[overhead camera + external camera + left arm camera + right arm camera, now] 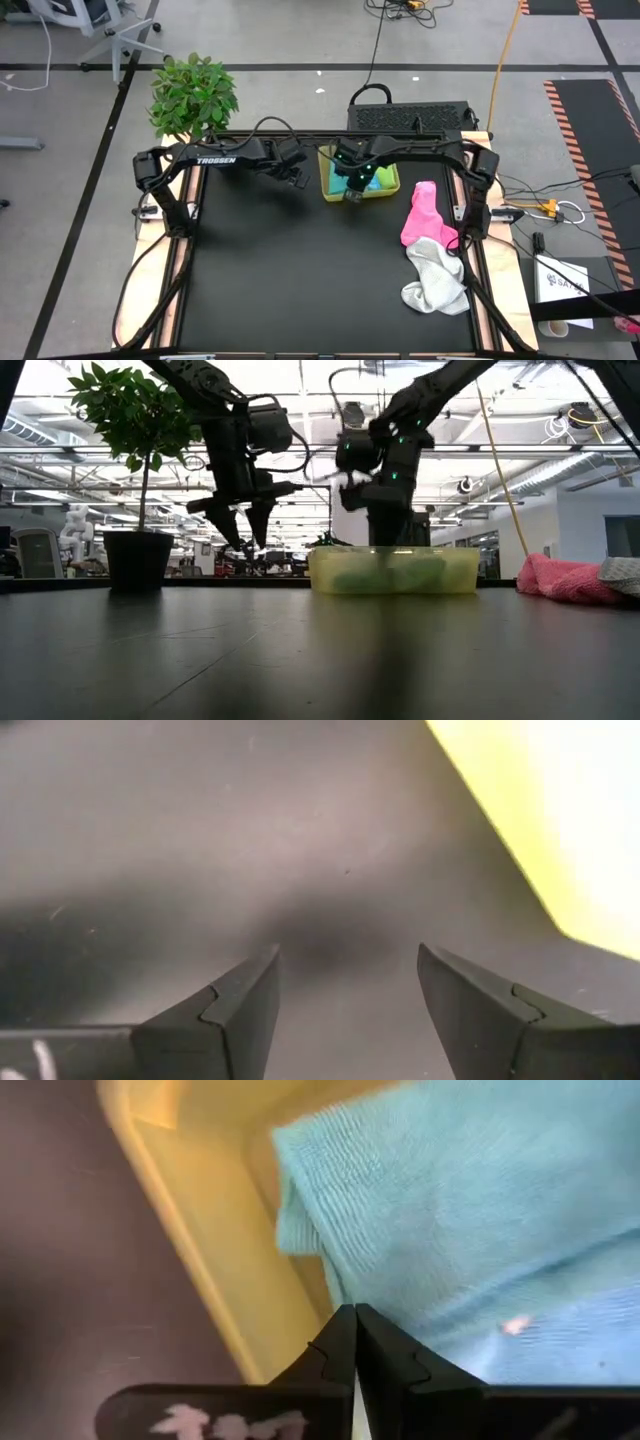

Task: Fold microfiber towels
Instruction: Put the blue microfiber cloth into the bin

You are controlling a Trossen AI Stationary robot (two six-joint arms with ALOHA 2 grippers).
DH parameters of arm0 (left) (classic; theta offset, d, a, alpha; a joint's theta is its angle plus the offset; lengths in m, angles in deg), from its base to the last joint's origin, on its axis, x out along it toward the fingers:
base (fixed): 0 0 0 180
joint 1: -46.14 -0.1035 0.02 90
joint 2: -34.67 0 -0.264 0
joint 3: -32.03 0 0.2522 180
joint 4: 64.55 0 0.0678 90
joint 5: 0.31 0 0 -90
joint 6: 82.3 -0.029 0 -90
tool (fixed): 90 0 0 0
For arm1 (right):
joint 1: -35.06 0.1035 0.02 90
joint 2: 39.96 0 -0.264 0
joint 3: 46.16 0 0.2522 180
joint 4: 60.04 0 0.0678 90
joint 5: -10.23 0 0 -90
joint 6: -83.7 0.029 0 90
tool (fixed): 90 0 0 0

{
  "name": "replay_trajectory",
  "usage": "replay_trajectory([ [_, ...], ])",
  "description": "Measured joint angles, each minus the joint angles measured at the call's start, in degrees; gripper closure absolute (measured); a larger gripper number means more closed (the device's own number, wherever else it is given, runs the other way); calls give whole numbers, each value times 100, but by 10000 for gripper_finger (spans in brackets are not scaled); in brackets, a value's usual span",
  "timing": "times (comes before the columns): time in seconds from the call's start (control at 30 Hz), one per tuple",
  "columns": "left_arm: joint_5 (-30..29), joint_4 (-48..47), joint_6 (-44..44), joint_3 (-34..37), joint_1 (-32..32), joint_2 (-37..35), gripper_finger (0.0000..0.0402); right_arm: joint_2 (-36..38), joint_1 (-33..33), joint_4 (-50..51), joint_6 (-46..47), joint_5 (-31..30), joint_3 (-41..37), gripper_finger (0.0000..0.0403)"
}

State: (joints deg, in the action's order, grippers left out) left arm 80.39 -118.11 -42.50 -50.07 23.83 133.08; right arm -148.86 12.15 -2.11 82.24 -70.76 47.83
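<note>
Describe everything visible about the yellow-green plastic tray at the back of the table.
The tray is a shallow rectangular bin of translucent yellow-green plastic with low upright walls, standing flat on the black table at the back, near the middle. Folded towels lie in it: a teal towel against one inner wall, something green showing through the front wall. The right gripper, jaws shut, hangs over its front side, near the middle; whether it touches is unclear.
</note>
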Motion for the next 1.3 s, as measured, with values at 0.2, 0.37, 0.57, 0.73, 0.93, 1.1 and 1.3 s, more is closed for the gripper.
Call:
replay_trajectory([
  [0.2,-2,112,148,-2,-7,0,165,608,-13,-278,-205,-71,2,403],
  [0.37,-2,109,203,-2,-7,0,165,676,-231,-976,-514,-298,9,403],
  [0.57,-4,108,280,-2,-7,0,165,257,-570,-1378,-529,-294,4,403],
  [0.73,-4,106,353,-2,-7,0,165,-96,-772,-1615,-692,-296,2,403],
  [0.93,-6,106,407,-2,26,0,165,-349,-1049,-1916,-998,-462,2,403],
  [1.1,-7,104,427,-2,24,0,165,-388,-1230,-1829,-834,-434,2,403],
  [1.3,-11,104,425,-2,24,0,165,141,-1081,-1268,-671,261,2,403],
])
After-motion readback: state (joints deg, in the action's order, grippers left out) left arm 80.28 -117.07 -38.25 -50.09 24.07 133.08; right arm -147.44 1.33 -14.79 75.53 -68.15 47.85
